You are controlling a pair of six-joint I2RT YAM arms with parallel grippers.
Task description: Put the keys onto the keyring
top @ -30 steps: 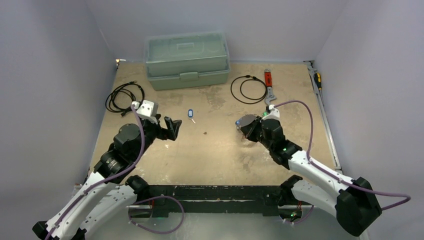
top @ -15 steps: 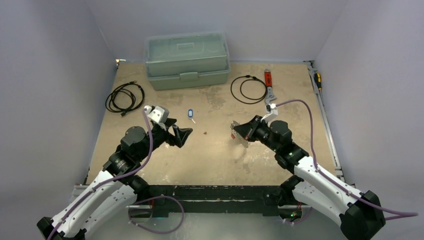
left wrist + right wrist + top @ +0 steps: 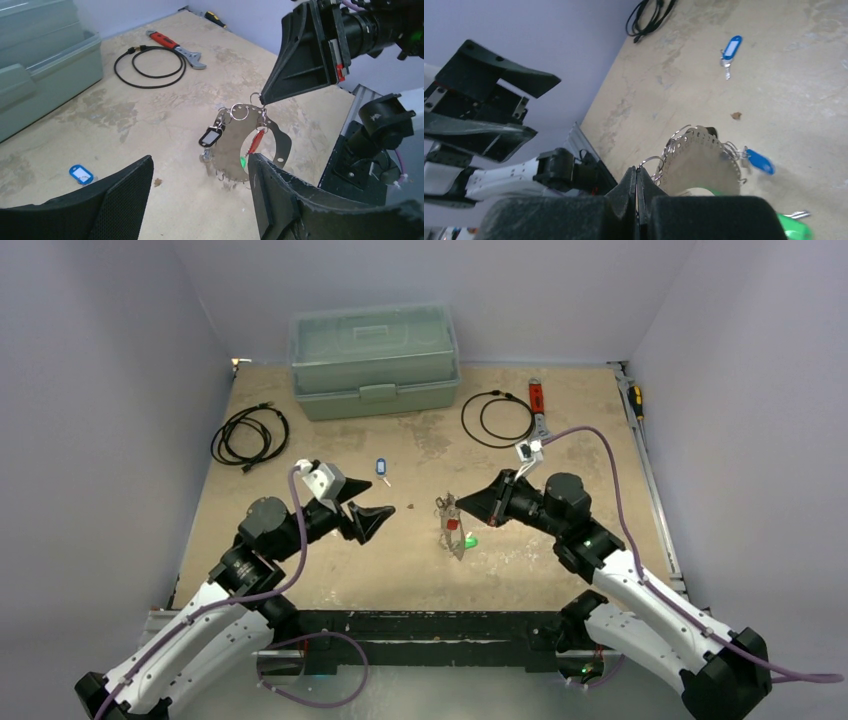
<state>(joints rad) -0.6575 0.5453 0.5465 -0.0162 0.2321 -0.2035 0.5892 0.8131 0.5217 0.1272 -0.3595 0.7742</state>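
Right fingers (image 3: pixel 305 65) clamp the top edge of the keyring (image 3: pixel 230 147); left fingers (image 3: pixel 122 192) gape wide, near it but apart, desk (image 3: pixel 150 115) showing between; blue key (image 3: pixel 81 174) lies aside.

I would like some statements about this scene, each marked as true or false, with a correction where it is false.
1. The right gripper is shut on the keyring. True.
2. The left gripper holds the loose blue key. False: it is open and empty; that key lies on the table.
3. The red-handled wrench lies beside a black cable coil. True.
4. The green box stands open. False: its lid is shut.
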